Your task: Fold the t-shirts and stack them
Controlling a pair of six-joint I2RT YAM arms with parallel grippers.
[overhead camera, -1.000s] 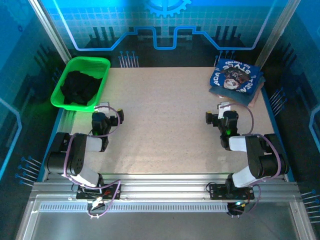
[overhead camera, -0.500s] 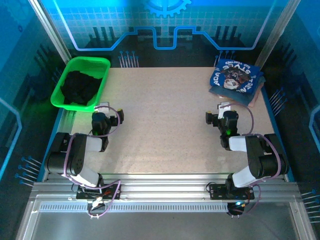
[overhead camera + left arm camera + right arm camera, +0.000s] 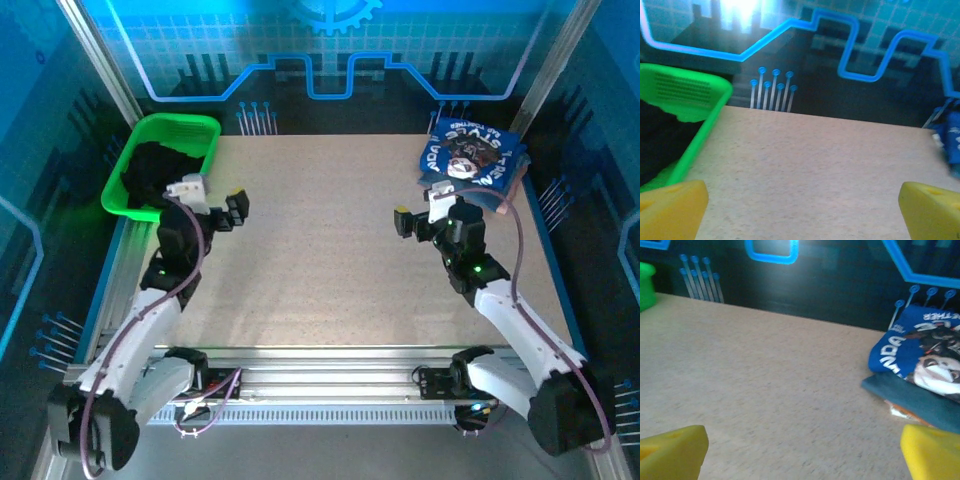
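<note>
Since neither arm holds anything, the left gripper and right gripper both hang over the worktop with fingers spread wide, ready for a grab I'd guess. The black t-shirt sits bunched in the green basket far left, just past the left gripper. The folded blue t-shirts are stacked far right. Can't tell how many lie under the printed one.

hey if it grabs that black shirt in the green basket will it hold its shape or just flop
Probably flops: the black shirt lies crumpled in the basket, so it looks like soft cloth. Being loose fabric, it is likely light, and it may drag over the rim when lifted.
</note>
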